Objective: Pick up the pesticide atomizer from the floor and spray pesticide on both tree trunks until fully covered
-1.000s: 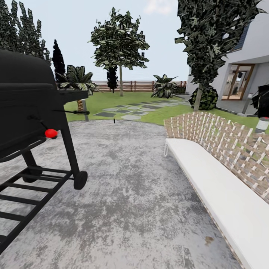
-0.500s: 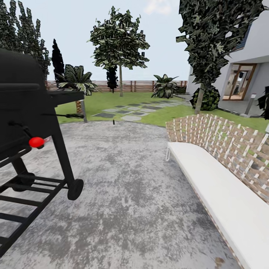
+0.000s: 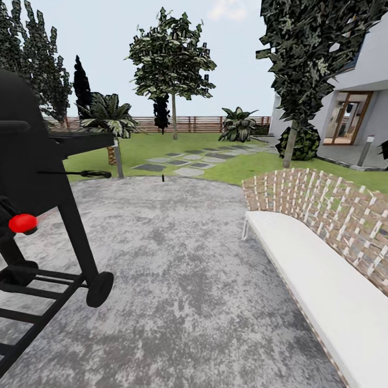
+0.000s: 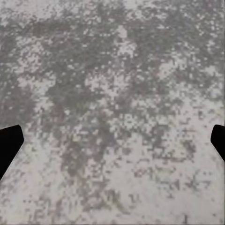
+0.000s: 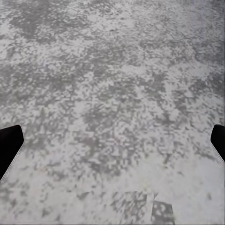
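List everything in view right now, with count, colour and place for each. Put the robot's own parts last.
Grill: one, black with a red knob, on wheels, near left on the paving.
Bench: one, white seat with woven brown-and-white back, right side.
Paving: grey mottled, underfoot and ahead.
Lawn: green, beyond the paving.
Stepping stones: several, grey, crossing the lawn.
Trees: one with a thin trunk mid-lawn, one with dark leaves by the house.
Palm: one, short, behind the grill.
Fence: brown slats, far edge.
House: white, far right.
Left gripper: black jaws wide apart, over paving.
Right gripper: black jaws wide apart, over paving.
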